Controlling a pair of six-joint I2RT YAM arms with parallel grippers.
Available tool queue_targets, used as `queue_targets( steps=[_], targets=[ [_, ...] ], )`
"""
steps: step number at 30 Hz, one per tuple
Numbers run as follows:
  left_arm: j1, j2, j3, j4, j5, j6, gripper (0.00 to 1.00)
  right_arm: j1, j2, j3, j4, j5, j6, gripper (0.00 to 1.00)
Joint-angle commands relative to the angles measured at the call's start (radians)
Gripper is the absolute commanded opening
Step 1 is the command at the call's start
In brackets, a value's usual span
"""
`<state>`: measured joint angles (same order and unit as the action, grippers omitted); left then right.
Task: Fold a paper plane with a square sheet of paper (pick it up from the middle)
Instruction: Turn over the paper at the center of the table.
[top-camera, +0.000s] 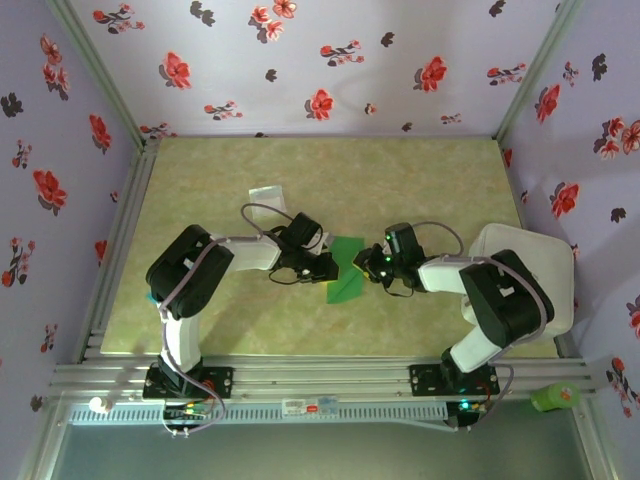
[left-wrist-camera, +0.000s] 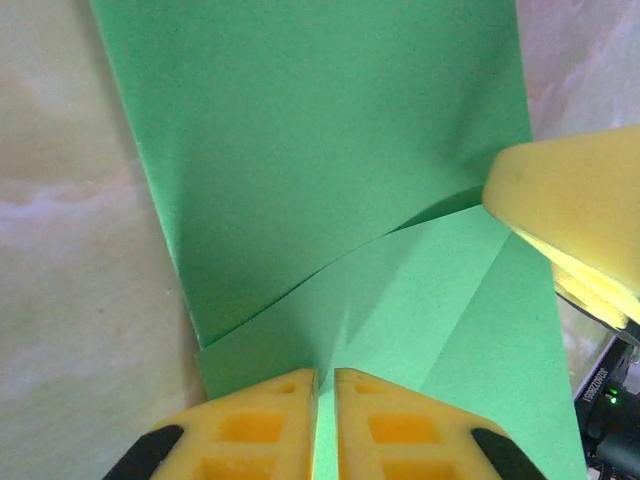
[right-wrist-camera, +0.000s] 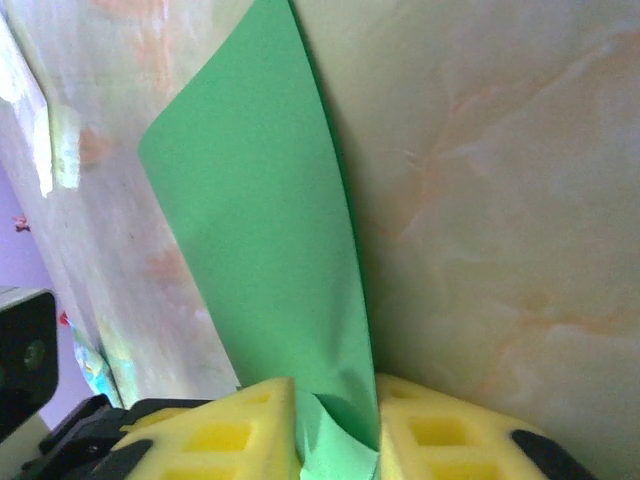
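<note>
- Green square sheet of paper (top-camera: 347, 270) (left-wrist-camera: 320, 150) (right-wrist-camera: 260, 250), partly folded, lies in the middle of the table (top-camera: 400, 180), between both arms.
- Left gripper (top-camera: 328, 268) (left-wrist-camera: 325, 400) is over the folded flap, its pads almost touching.
- Right gripper (top-camera: 368, 262) (right-wrist-camera: 338, 420) is closing on a raised flap of the sheet between its pads.

Paper (top-camera: 346, 286) on table (top-camera: 420, 180), between left hand (top-camera: 328, 268) and right hand (top-camera: 372, 266).

Only the brand name TROSSEN can be read, on the black part of the right arm. A small white tag (top-camera: 305, 406) on the front rail (top-camera: 375, 409) is perhaps printed, but is too small to be made out.
</note>
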<state>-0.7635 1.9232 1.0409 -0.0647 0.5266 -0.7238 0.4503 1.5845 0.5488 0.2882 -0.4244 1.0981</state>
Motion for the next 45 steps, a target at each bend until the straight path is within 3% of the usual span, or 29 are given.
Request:
queue_targets(
  steps=[1,8,14,22,27,31,36,40,45],
  targets=[
    [-0.008,-0.029,-0.027,-0.038,-0.025,-0.005,0.16,-0.007,0.003,-0.013,0.049,-0.012,-0.017,0.15],
    [0.007,-0.152,-0.042,0.051,-0.049,-0.085,0.23,-0.005,-0.065,0.019,-0.027,0.005,-0.081,0.01],
    [0.026,-0.303,-0.085,0.020,-0.179,-0.059,0.27,0.007,-0.188,0.141,-0.355,0.108,-0.266,0.01],
    [0.091,-0.561,-0.226,0.025,-0.379,-0.085,0.28,0.143,-0.279,0.444,-0.928,0.634,-0.565,0.01],
    [0.110,-0.706,-0.288,-0.033,-0.542,-0.095,0.29,0.245,-0.139,0.648,-1.221,0.993,-0.617,0.00],
    [0.116,-0.838,-0.348,-0.091,-0.700,-0.132,0.29,0.328,0.034,0.781,-1.364,1.160,-0.602,0.00],
    [0.126,-1.013,-0.393,-0.200,-0.868,-0.164,0.28,0.437,0.234,0.881,-1.373,1.198,-0.525,0.00],
    [0.134,-1.150,-0.412,-0.303,-0.966,-0.173,0.29,0.505,0.409,0.994,-1.370,1.113,-0.465,0.00],
    [0.143,-1.247,-0.432,-0.348,-0.999,-0.164,0.34,0.559,0.555,1.128,-1.335,0.978,-0.452,0.03]
  ],
)
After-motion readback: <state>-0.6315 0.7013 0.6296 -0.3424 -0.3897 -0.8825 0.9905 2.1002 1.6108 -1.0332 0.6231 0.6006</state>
